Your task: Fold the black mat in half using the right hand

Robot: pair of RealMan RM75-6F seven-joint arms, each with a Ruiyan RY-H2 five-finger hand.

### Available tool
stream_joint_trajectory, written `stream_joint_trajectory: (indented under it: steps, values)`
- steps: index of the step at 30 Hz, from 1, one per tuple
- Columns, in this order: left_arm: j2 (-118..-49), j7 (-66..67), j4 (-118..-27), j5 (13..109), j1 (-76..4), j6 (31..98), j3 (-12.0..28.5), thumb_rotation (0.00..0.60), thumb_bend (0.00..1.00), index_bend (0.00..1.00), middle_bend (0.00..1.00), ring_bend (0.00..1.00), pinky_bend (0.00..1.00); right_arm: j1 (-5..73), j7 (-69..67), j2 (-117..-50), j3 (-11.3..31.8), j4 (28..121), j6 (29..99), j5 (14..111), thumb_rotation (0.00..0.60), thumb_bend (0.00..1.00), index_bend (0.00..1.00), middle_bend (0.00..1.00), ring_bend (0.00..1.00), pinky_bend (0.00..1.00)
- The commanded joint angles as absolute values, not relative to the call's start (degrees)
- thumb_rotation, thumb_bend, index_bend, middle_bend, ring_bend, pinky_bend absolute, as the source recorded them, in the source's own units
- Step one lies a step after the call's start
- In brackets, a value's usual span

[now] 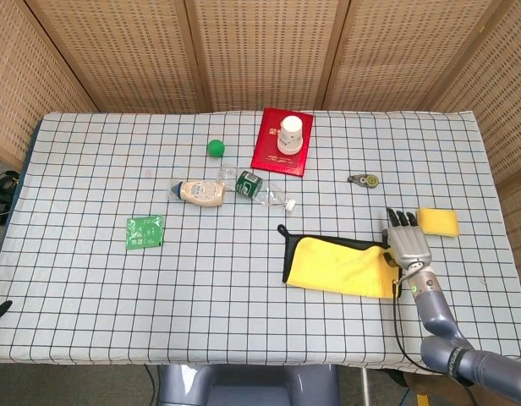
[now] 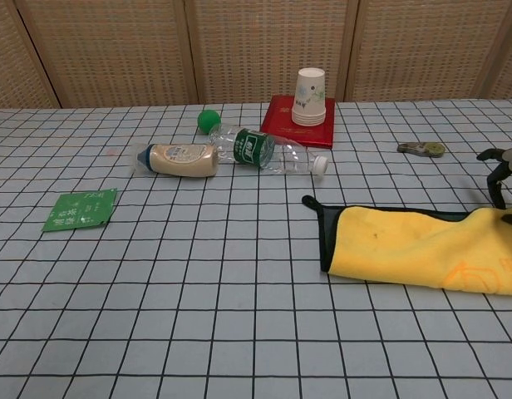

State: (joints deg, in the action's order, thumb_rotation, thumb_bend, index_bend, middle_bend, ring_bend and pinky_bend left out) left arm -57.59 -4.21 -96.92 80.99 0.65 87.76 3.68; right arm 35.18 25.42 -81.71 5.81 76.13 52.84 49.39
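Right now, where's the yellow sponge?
Head view: the yellow sponge lies near the table's right edge, just right of the right hand, below-right of the small metal tool.

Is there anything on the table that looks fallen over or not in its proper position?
Yes. Two bottles lie on their sides in mid-table: a beige one and a clear one with a green label, nearly end to end. The mat lies crooked with its yellow face up, and the right hand is at its right edge.
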Motion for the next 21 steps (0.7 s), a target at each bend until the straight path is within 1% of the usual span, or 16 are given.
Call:
stream_joint_trajectory:
  steps: [1, 2, 4, 5, 6, 8, 9, 12, 14, 18, 21]
  values:
    - [-57.6, -4.2, -97.0, 81.1, 0.7, 87.8, 3.7, 0.6, 0.0, 0.0, 0.0, 0.0, 0.0, 35.4, 26.2, -82.1, 5.7, 75.5, 52.5, 48.8, 0.6, 0.55, 0.58, 0.0, 0.0, 0.0]
    - [-57.6, -4.2, -97.0, 81.1, 0.7, 87.8, 3.6, 0.6, 0.0, 0.0, 0.0, 0.0, 0.0, 35.4, 26.3, -82.3, 5.6, 75.3, 52.4, 48.7, 0.6, 0.53, 0.56, 0.0, 0.0, 0.0]
    - [-57.6, -4.2, -96.9, 81.1, 0.7, 87.8, 3.6, 0.6, 0.0, 0.0, 0.0, 0.0, 0.0, 35.4, 26.5, -82.4, 5.5, 75.0, 52.3, 48.7, 0.6, 0.45, 0.48, 0.0, 0.0, 0.0]
    - [-57.6, -4.2, -96.9, 81.1, 0.7, 87.8, 3.6, 0.6, 0.0, 0.0, 0.0, 0.0, 0.0, 35.3, 26.5, -82.5, 5.5, 74.9, 52.2, 48.7, 0.6, 0.4, 0.41, 0.0, 0.0, 0.0]
    - [-57.6, -4.2, -96.9, 81.1, 0.7, 87.8, 3.6, 0.6, 0.0, 0.0, 0.0, 0.0, 0.0, 35.3, 26.4, -82.4, 5.6, 75.1, 52.1, 48.7, 0.6, 0.35, 0.32, 0.0, 0.0, 0.0]
    - [-57.6, -4.2, -97.0, 81.0, 0.7, 87.8, 3.6, 0.6, 0.0, 0.0, 0.0, 0.0, 0.0, 35.2, 26.2, -81.8, 5.8, 76.0, 52.2, 48.8, 0.6, 0.29, 0.21, 0.0, 0.0, 0.0]
    - [-57.6, -4.1, -97.0, 81.0, 0.6, 87.7, 3.7, 0.6, 0.0, 0.0, 0.0, 0.0, 0.0, 35.2, 26.0, -81.5, 5.9, 76.7, 52.4, 49.0, 0.6, 0.28, 0.17, 0.0, 0.0, 0.0]
    - [-57.6, -4.1, -96.9, 80.9, 0.6, 87.6, 3.7, 0.6, 0.0, 0.0, 0.0, 0.0, 0.0, 34.9, 25.0, -80.1, 6.7, 79.4, 53.6, 50.1, 0.6, 0.28, 0.17, 0.0, 0.0, 0.0]
    - [-57.7, -4.0, -97.0, 81.0, 0.6, 87.6, 3.7, 0.6, 0.0, 0.0, 0.0, 0.0, 0.0, 34.9, 24.4, -79.1, 7.3, 81.2, 54.3, 51.0, 0.6, 0.28, 0.18, 0.0, 0.0, 0.0]
    - [-57.7, -4.0, -96.9, 80.9, 0.5, 87.4, 3.7, 0.6, 0.0, 0.0, 0.0, 0.0, 0.0, 35.2, 22.7, -77.0, 8.7, 85.7, 55.8, 53.7, 0.6, 0.28, 0.28, 0.0, 0.0, 0.0]
    - [-57.7, -4.1, -96.9, 80.7, 0.4, 87.3, 3.8, 0.6, 0.0, 0.0, 0.0, 0.0, 0.0, 36.0, 20.9, -76.1, 9.6, 88.2, 54.3, 54.6, 0.6, 0.34, 0.35, 0.0, 0.0, 0.0]
